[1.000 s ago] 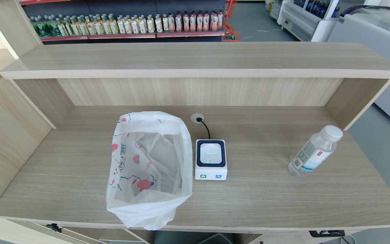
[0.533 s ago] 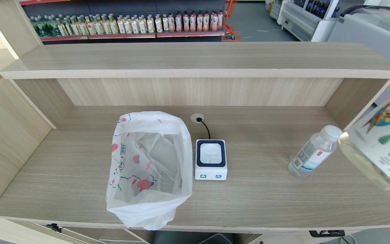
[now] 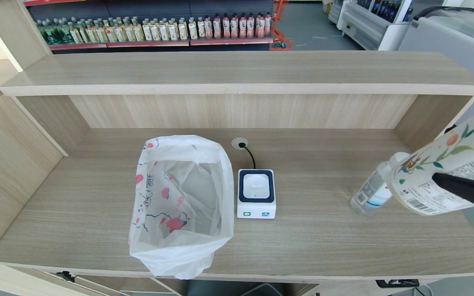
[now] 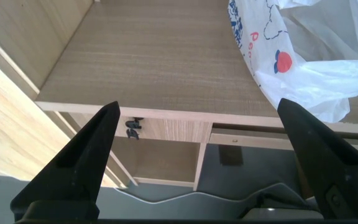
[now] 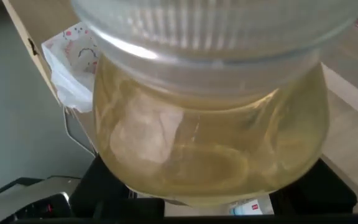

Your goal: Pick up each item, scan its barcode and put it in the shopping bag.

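Observation:
A white plastic shopping bag [image 3: 181,205] stands open on the wooden counter [image 3: 323,242], with a white barcode scanner [image 3: 256,193] just right of it. At the counter's right end stands a clear water bottle [image 3: 366,197], partly hidden. In front of it a tea bottle [image 3: 434,172] with a flowered label hangs tilted above the counter, barcode facing down-left. My right gripper [image 5: 210,190] is shut on it, one black finger [image 3: 467,191] across the label. My left gripper [image 4: 197,168] is open, low before the counter's front edge near the bag [image 4: 303,62].
The counter has a raised back wall and side walls with a top shelf [image 3: 241,70]. A cable [image 3: 249,155] runs from the scanner to a hole in the counter. Store shelves with bottles [image 3: 159,31] stand far behind.
The tea bottle in my right gripper came in from the right edge, moved left and turned, and now covers part of the water bottle. Bag, scanner and water bottle stayed put.

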Motion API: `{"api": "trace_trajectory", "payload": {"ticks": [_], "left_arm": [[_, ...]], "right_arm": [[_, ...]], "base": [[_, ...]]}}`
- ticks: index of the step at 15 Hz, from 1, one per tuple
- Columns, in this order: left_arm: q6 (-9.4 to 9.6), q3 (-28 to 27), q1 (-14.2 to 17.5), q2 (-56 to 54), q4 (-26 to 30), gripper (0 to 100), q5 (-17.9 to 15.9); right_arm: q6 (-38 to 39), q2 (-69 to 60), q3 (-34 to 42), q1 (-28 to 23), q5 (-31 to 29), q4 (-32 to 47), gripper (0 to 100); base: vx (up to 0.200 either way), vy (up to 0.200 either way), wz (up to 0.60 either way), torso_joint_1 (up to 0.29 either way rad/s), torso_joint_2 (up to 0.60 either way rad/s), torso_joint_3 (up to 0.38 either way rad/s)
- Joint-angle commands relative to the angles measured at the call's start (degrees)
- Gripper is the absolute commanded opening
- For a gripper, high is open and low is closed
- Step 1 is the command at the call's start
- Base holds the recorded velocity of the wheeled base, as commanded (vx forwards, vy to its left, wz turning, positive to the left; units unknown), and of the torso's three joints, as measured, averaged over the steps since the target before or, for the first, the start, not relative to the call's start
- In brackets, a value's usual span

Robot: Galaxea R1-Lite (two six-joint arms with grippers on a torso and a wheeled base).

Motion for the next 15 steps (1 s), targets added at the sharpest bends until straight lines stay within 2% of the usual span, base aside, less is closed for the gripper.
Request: {"api": "trace_trajectory", "payload": {"ticks": [1, 6, 10, 12, 15], "left_arm": [[-0.02, 0.0, 0.0, 0.0, 0.0, 100, 0.0], [-0.02, 0.0, 0.0, 0.0, 0.0, 100, 0.0], [-0.02, 0.0, 0.0, 0.0, 0.0, 100, 0.0], [-0.02, 0.0, 0.0, 0.0, 0.0, 100, 0.0], [-0.19, 0.0, 0.0, 0.0, 0.0, 100, -0.1]], "right_arm": [[-2.4, -0.8, 1.8, -0.4, -0.1, -0.4, 0], [-11.8, 0.3, 3.0, -1.8, -3.3, -0.4, 0], [-19.0, 0.9, 3.7, -1.8, -3.3, -0.6, 0], [-20.0, 1.3, 3.5, -1.8, -3.3, -0.6, 0], [-20.1, 2.3, 3.2, -1.9, -3.3, -0.7, 0]], "base": [[0.0, 0.0, 0.0, 0.0, 0.0, 0.0], [0.0, 0.0, 0.0, 0.0, 0.0, 0.0], [0.0, 0.0, 0.0, 0.0, 0.0, 0.0], [0.0, 0.0, 0.0, 0.0, 0.0, 0.0], [0.0, 0.2, 0.0, -0.01, 0.0, -0.001]]}}
